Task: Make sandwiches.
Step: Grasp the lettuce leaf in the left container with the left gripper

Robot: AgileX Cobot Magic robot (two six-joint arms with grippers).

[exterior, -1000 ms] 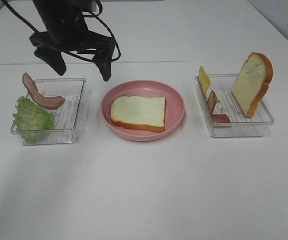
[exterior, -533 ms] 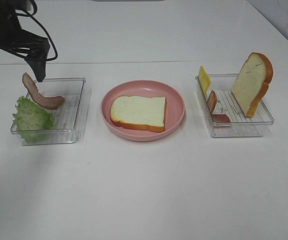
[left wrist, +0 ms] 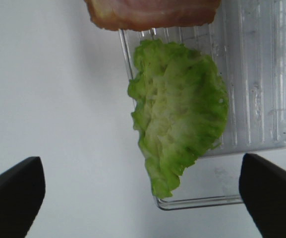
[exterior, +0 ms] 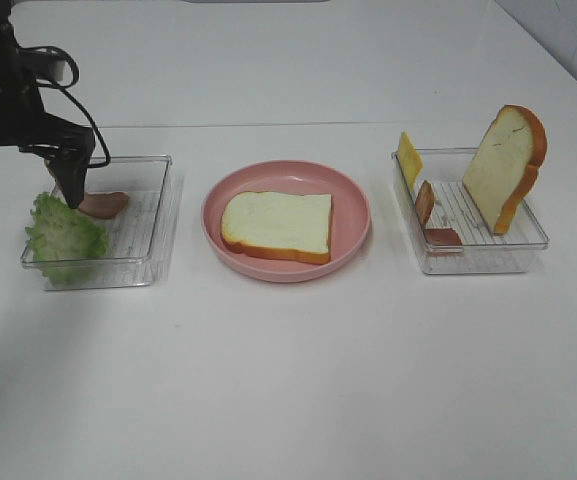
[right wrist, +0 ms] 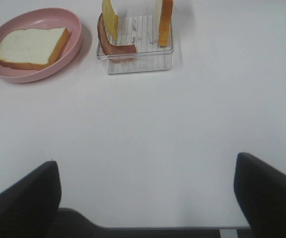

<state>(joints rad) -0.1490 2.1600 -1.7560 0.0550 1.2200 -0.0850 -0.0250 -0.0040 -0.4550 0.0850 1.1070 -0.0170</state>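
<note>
One white bread slice [exterior: 276, 225] lies flat on the round pink plate [exterior: 353, 200]. In the left clear tray [exterior: 158, 200] are ruffled green lettuce [exterior: 65, 238] and a bacon strip [exterior: 103, 205]. My left gripper [exterior: 23, 185] hangs open low over that tray's far left corner. In the left wrist view the lettuce [left wrist: 177, 119] lies ahead between the wide-spread fingers [left wrist: 14, 193], with the bacon [left wrist: 152, 12] beyond. My right gripper [right wrist: 145, 198] is open over bare table, far from the plate [right wrist: 38, 74].
The right clear tray [exterior: 488, 255] holds an upright bread slice [exterior: 506, 165], a yellow cheese slice [exterior: 409, 160] and a bacon strip [exterior: 425, 203]. The right wrist view shows that tray [right wrist: 138, 64] beside the plate. White table surrounds everything.
My left arm has swung from above the plate's far side to the left and come down over the left tray, partly hiding the bacon. Nothing was picked up. The right arm has not moved.
</note>
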